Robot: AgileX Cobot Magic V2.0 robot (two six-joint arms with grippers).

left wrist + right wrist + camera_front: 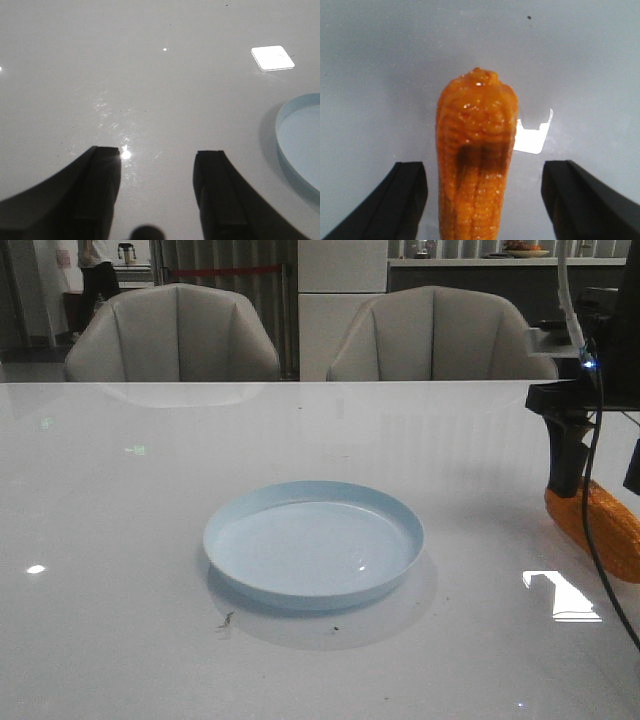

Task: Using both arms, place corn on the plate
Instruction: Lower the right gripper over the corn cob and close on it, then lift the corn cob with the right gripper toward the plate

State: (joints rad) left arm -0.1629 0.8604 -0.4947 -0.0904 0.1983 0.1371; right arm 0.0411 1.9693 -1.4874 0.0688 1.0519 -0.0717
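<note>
Glossy white bench (120,540) fills the scene, with two pale chairs (172,335) behind its far edge. Near its middle sits the plate (313,550), pale blue and bare inside.

Well to the right of the plate, at the bench's right edge, lies the corn (600,525), an orange cob resting on the surface. Over it stands the right end effector (482,200), wide open: in the right wrist view its two black fingers (402,200) sit on either side of the cob with a clear gap of bench showing on both sides, so neither finger touches the corn. The cob's tapered end points away from the wrist camera. In the front view a black finger comes down just at the cob's near-plate end, with a black cable hanging across it.

Left of the plate, the left end effector (157,195) is only partly open and holds nothing; only bare bench shows between its fingers (95,195), with the plate's rim (295,145) off to one side.
</note>
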